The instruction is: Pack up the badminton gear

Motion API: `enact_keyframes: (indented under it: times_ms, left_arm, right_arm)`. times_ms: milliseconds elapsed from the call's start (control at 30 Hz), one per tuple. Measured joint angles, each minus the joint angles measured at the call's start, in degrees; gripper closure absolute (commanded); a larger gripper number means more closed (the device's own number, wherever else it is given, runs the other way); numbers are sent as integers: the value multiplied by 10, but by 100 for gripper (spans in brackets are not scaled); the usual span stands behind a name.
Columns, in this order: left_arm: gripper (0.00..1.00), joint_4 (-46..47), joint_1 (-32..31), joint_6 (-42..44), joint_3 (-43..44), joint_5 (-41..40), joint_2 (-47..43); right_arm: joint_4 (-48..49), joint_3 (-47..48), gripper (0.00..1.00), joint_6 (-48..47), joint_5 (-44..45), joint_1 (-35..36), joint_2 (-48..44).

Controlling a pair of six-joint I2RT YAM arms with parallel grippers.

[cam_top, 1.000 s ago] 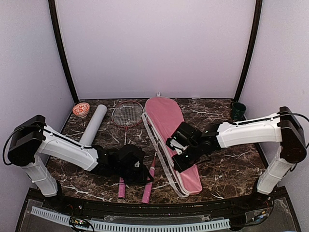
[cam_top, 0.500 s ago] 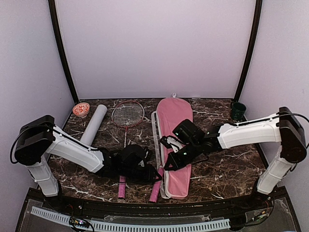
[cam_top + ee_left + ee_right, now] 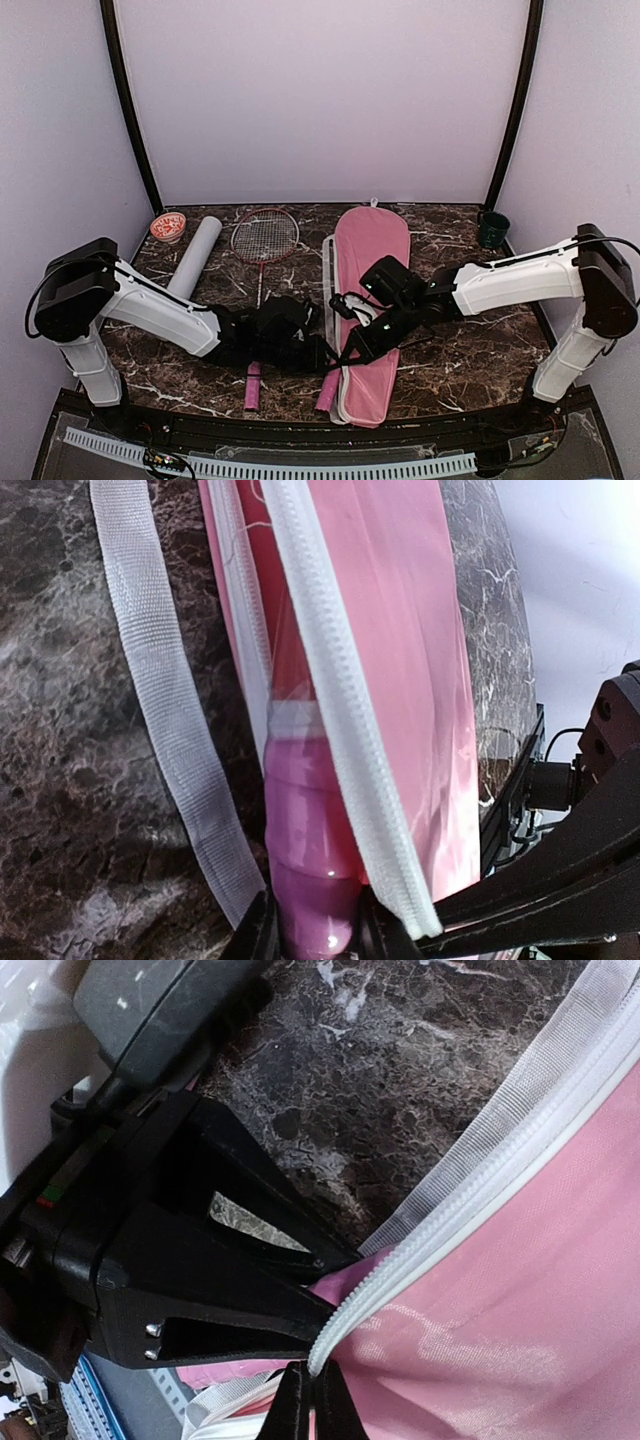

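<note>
The pink racket-shaped cover (image 3: 372, 262) lies lengthwise at mid-table, its white zipper edge (image 3: 340, 710) lifted open on the left side. One red-framed racket is mostly hidden inside it, and only the pink handle (image 3: 308, 860) sticks out. My left gripper (image 3: 315, 942) is shut on that handle at the cover's near end (image 3: 325, 358). My right gripper (image 3: 310, 1392) is shut on the zipper edge (image 3: 330, 1335) just beside the left gripper's black fingers (image 3: 230, 1295). The second racket (image 3: 264, 237) lies flat to the left, next to the white tube (image 3: 195, 258).
A small red-patterned round bowl (image 3: 168, 227) sits at the back left. A dark green cup (image 3: 492, 228) stands at the back right. The cover's white webbing strap (image 3: 160, 700) trails over the dark marble table (image 3: 480, 350) to the cover's left.
The cover has swung from slanted to nearly straight, its far end going right and its near end left. My left gripper has carried the racket handle rightward to the cover's mouth. The right gripper came left, still gripping.
</note>
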Motion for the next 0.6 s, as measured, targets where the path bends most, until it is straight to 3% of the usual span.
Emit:
enact_keyframes:
  times_ms: [300, 600]
  left_arm:
    - [100, -3, -2, -2, 21, -60, 22]
    - [100, 25, 3, -8, 22, -96, 31]
  right_arm:
    - [-50, 16, 100, -70, 45, -45, 5]
    - [-60, 130, 100, -157, 44, -64, 78]
